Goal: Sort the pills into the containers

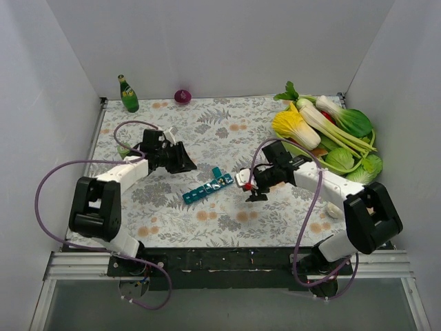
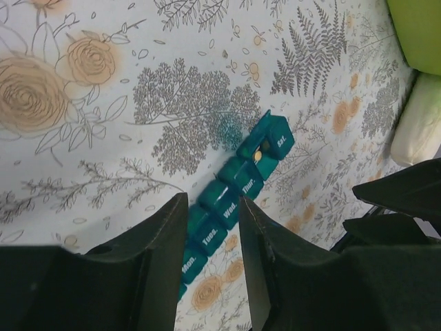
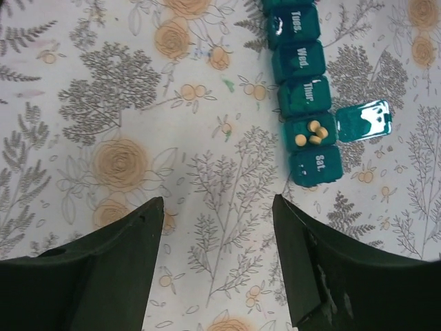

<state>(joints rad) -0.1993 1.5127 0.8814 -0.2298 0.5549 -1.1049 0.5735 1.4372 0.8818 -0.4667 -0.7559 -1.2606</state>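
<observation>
Strip (image 1: 209, 186) lying on bench (image 1: 227, 124) between your claws | you're hanging left claw (image 2: 212, 200) near its Mon. end, narrowly parted, pinching nothing | right claw (image 3: 217, 203) hovering spread wide beside Sat. end | lid (image 3: 363, 121) next to Sat. standing open, likely for receiving pills (image 3: 311, 132); four sitting inside.

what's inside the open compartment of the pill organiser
A few small tan pills lie in the open compartment, between the ones marked Thur. and Sat., its lid flipped aside. The other compartments in view are shut, so their lids hide whatever they hold.
</observation>
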